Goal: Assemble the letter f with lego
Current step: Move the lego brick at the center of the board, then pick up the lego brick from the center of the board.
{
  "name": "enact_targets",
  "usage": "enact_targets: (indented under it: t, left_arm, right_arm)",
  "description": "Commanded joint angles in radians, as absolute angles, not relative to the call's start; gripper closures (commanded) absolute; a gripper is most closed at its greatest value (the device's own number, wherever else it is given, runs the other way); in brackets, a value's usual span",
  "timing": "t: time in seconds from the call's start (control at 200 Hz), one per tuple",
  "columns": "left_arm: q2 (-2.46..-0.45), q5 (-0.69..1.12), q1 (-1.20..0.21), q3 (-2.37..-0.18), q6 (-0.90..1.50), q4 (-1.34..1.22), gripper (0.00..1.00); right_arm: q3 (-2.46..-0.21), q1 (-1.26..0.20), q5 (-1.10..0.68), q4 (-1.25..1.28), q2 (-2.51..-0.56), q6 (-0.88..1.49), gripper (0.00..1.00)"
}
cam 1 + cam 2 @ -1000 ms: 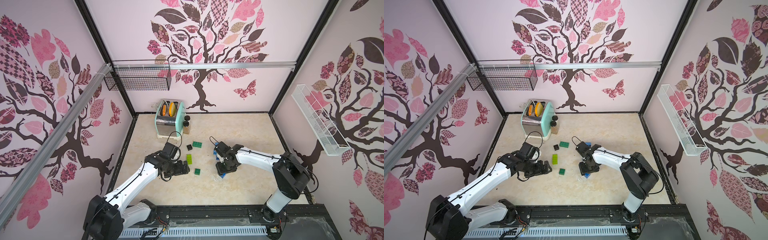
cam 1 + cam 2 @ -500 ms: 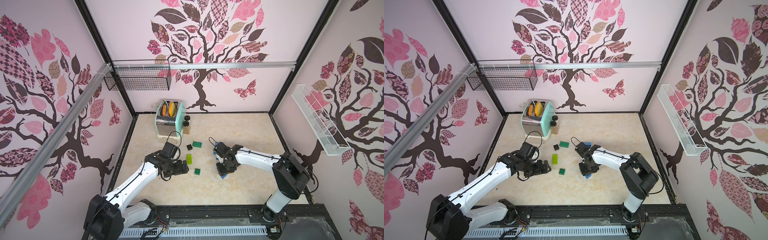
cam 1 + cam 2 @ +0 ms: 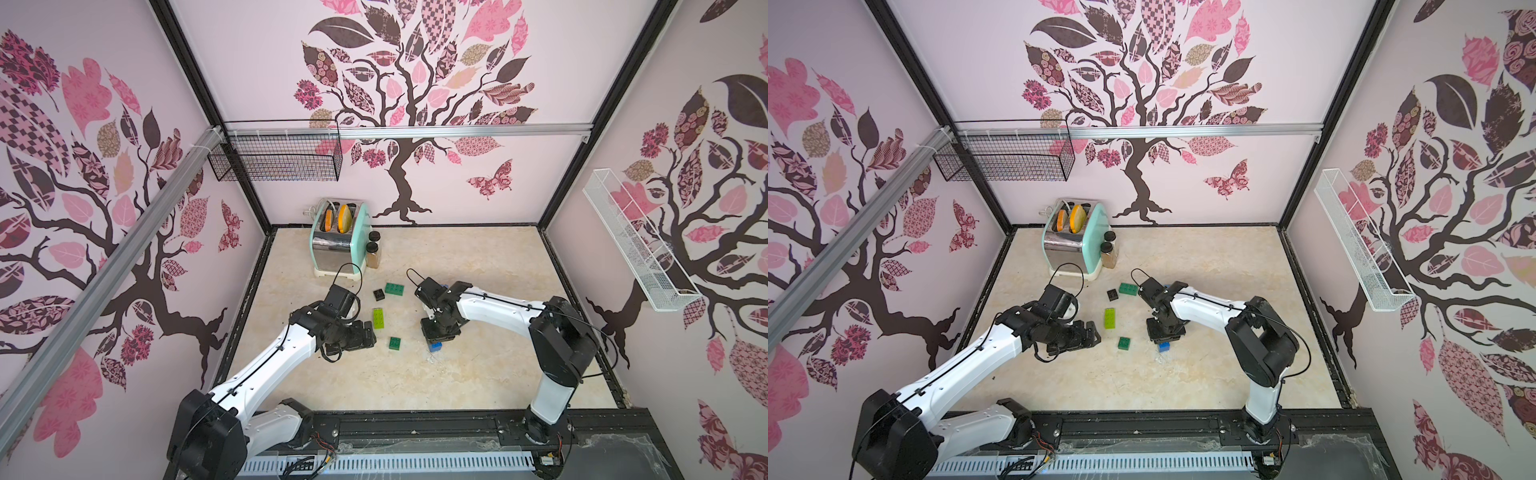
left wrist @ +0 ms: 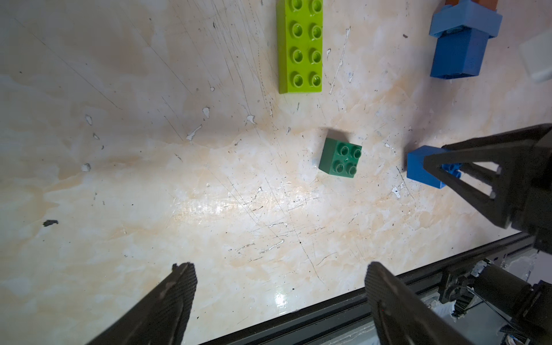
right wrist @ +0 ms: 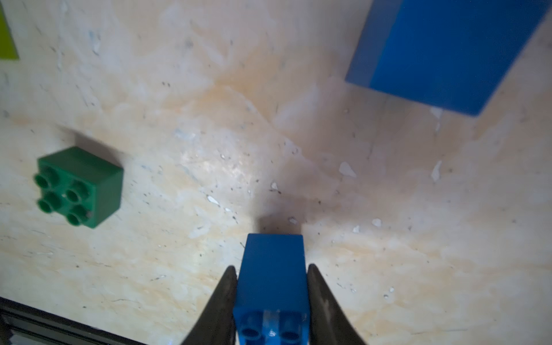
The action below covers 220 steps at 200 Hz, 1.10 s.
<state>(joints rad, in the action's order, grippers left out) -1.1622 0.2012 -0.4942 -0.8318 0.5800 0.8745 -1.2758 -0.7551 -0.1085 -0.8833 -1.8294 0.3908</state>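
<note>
Desk (image 3: 415, 386), near part: bare scratched surface; no lego is laid here.

Blue brick (image 5: 273, 254), small and square: the nearest piece, right of centre, studs up. It is clamped by its side walls in the right end effector (image 5: 271, 266). Whether it rests on the desk or is just off it cannot be told. Handling judged best: a straight lift with the clamp kept square, a level carry to the blue stack, and studs lined up before any pressing.

Left end effector (image 4: 279, 265): jaws are spread wide and nothing is held. It hovers left of the dark green square brick (image 4: 340, 158), apart from it. It is judged too far away to steady the stack during pressing.

Lime oblong brick (image 4: 300, 47): laid flat, studs up, just beyond the green square.

Black brick (image 3: 378, 294) and dark green oblong brick (image 3: 394, 289): set side by side, farther back. Studs on the black one are too small to make out.

Blue stack (image 4: 460, 50): a blue block capped by a light blue piece, with an orange-brown sliver cut off at the frame edge. In both top views it is mostly hidden behind the right arm, so the letter's shape cannot be judged.

Toaster (image 3: 338, 241) and spice jars (image 3: 372, 249): far left, not of the task.
</note>
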Motion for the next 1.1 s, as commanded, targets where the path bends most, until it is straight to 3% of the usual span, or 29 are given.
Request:
enact_targets:
  t: [0.0,0.3,0.53,0.915,1.095]
  left_arm:
    - [-1.173,0.182,-0.486,-0.856,0.580,0.891,0.08]
    - [-1.192,0.166,-0.484,-0.860,0.564,0.880,0.08]
    - [-1.188,0.167,-0.481,-0.853,0.563,0.872,0.08]
    - [-1.189,0.181,-0.473,-0.863,0.557,0.879,0.08]
    - [-1.141,0.208,-0.472,-0.891,0.565,0.906,0.07]
  right_arm:
    - [-1.385,-0.763,-0.115,-0.934,-1.901,0.449,0.69]
    - [-1.529,-0.765,-0.100,-0.983,-2.024,0.505,0.69]
    - [-1.554,-0.765,-0.083,-1.013,-2.035,0.510,0.60]
    - [-1.641,-0.767,-0.071,-1.067,-2.007,0.521,0.31]
    - [-1.849,-0.763,-0.031,-1.124,-2.085,0.506,0.07]
